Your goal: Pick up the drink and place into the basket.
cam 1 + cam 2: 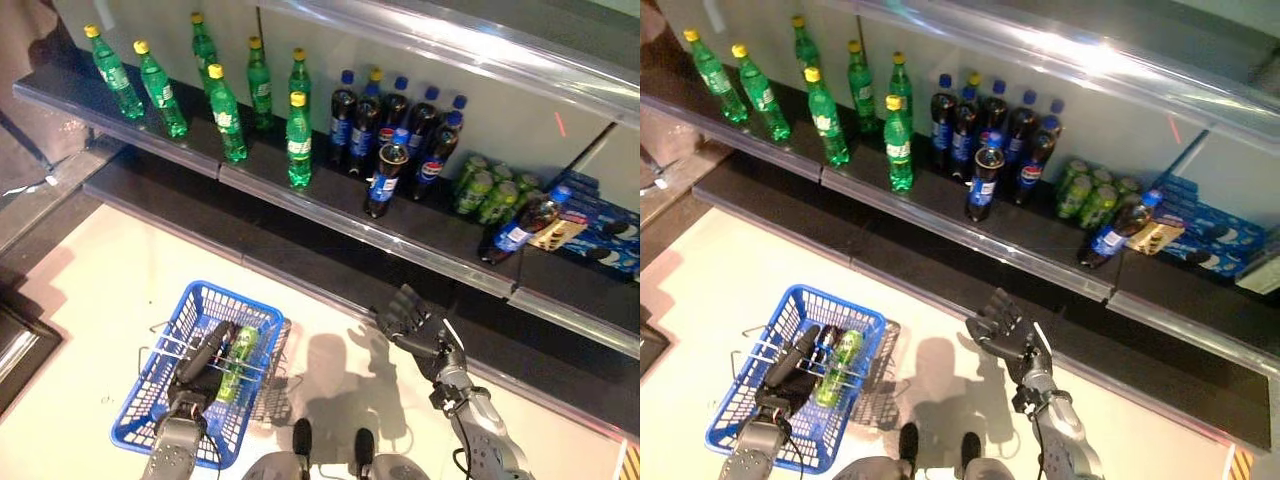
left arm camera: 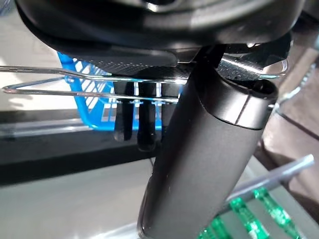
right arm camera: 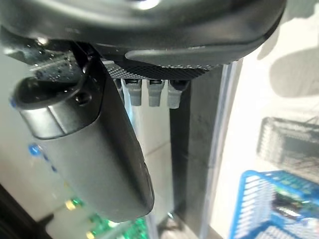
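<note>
**Desk:** Where does the drink stand from the reaching hand?

**Photographer:** The right hand (image 1: 412, 322) hangs empty over the pale floor, fingers straight and loosely spread, pointing up toward the lower shelf (image 1: 440, 262). The nearest cola bottle (image 1: 386, 180) stands upright alone at the front of the dark cluster, ahead of the fingertips and a little to the robot's left, well apart from them. Its long axis runs vertical, so I judge a side-on wrap around the body suits best.

**Desk:** And the other hand?

**Photographer:** The left hand (image 1: 205, 355) is curled round the wire handles (image 2: 75, 82) of the blue basket (image 1: 165, 325), which sits low at the robot's left. A green bottle (image 1: 238, 360) and a dark one beside it already lie inside.

**Desk:** So which arm goes?

**Photographer:** The right, plainly: it is free and nearer the shelf. A second cola bottle (image 1: 520, 228) lies tilted farther right, leaning by the biscuit packs (image 1: 610, 235).
</note>
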